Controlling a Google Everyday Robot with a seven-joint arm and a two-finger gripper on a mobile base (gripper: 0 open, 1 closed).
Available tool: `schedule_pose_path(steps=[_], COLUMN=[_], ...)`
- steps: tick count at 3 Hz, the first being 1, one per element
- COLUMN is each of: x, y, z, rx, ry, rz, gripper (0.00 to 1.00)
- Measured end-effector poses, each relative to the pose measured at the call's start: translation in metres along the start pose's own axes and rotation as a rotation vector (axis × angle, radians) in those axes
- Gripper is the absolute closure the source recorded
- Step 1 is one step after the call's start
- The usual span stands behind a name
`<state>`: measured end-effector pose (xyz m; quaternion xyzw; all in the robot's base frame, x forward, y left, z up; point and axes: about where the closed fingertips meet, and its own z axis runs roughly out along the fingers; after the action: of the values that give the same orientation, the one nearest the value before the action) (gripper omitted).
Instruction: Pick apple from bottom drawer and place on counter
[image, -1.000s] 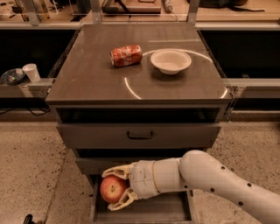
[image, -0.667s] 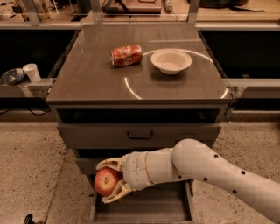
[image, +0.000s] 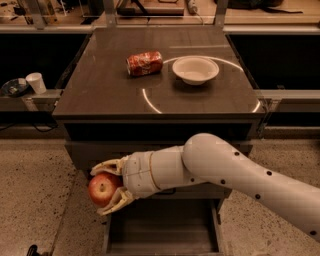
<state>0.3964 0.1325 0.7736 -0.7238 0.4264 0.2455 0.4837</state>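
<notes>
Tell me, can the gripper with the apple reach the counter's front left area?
Probably yes. The gripper, shut on the apple, hangs below the edge of the counter, outside the bottom drawer; can and bowl sit farther back.

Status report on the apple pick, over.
Gripper shut on apple, over left edge of open bottom drawer, below counter height. Soda can and bowl sit on its far half.

- The arm (image: 250, 180) is extended from the lower right of the frame toward the lower left.
- The gripper (image: 98, 191) is shown at lower left, its fingers (image: 111, 166) clasped around the apple (image: 103, 187).
</notes>
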Motion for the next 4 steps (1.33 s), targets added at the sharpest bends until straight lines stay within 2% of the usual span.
schedule_pose_path(steps=[1,2,3,4], x=[0.000,0.002,0.011,0.021], y=[-0.004,-0.009,-0.056,-0.109], z=[-0.002,-0.004,-0.009,-0.013], rx=[0.008,0.062,0.157,0.202], ry=[0.003,0.043,0.156,0.242], rz=[0.000,0.014,0.034,0.097], gripper=[1.00,1.00,1.00,1.00])
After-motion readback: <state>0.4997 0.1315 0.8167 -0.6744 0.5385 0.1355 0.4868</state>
